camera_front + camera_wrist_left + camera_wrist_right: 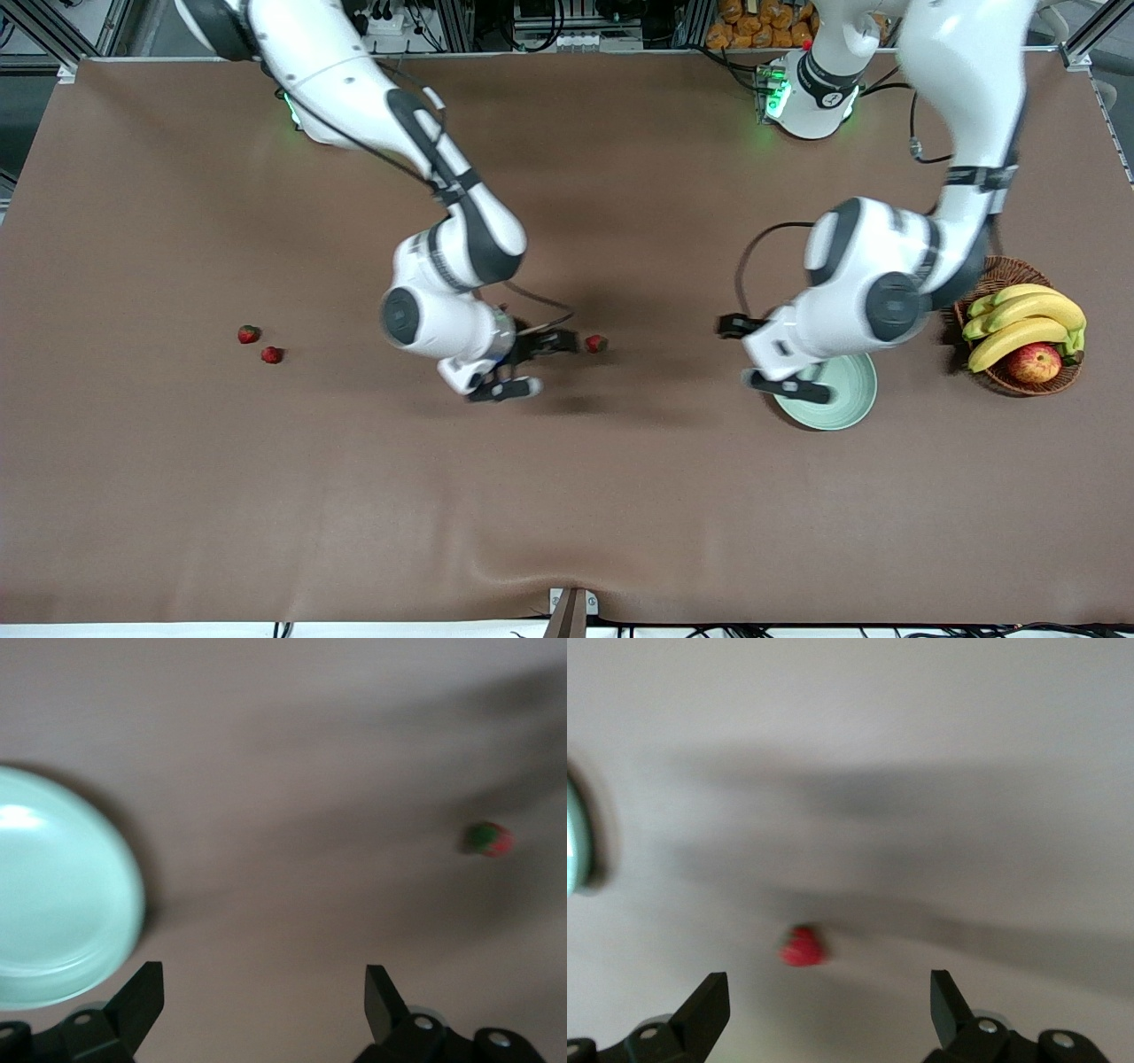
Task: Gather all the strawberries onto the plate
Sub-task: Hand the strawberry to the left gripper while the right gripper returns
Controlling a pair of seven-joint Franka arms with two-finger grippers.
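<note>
One strawberry [596, 343] lies on the brown cloth mid-table, just past the tip of my right gripper [532, 365], which is open and holds nothing. The right wrist view shows that strawberry [803, 947] a little ahead of the open right gripper [830, 997]. Two more strawberries [249, 334] [272, 354] lie close together toward the right arm's end of the table. The mint-green plate [846, 394] sits empty toward the left arm's end. My left gripper [762, 356] hangs open over the plate's edge. The left wrist view shows the plate [53, 904], the mid-table strawberry [490, 839] and the open left gripper [264, 992].
A brown wicker basket [999, 270] with bananas [1028, 323] and a red-yellow apple [1034, 363] stands beside the plate at the left arm's end. The plate's rim [574, 837] shows at the edge of the right wrist view.
</note>
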